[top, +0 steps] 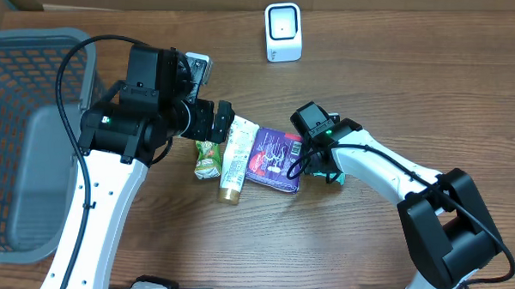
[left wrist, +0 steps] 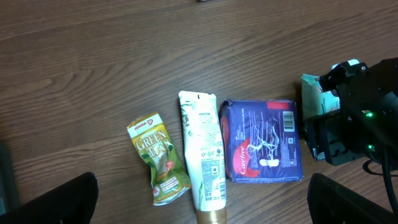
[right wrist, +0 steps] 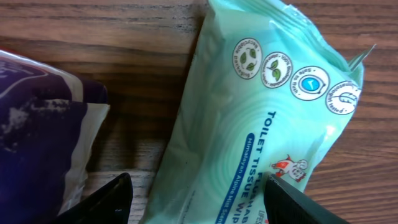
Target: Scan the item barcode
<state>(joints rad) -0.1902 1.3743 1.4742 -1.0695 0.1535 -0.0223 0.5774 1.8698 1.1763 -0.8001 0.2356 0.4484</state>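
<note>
While the left claw hangs above the row of goods with its fingers spread as wide as they go and nothing between them, the right claw stands low over the mint-green pack of toilet tissue wipes. Its jaws are parted to either side of that pack (a strip of bare wood shows between one finger and the pack's edge), so it has no hold on it. The pack lies flat on the bench. Just beside the wipes, toward the left arm, lies a purple packet with its barcode facing up. Next to it are a white tube and a green tea pouch, all side by side. The white scanner stands upright near the far edge, well apart from the wipes. A grey basket sits at the bench's left end.
</note>
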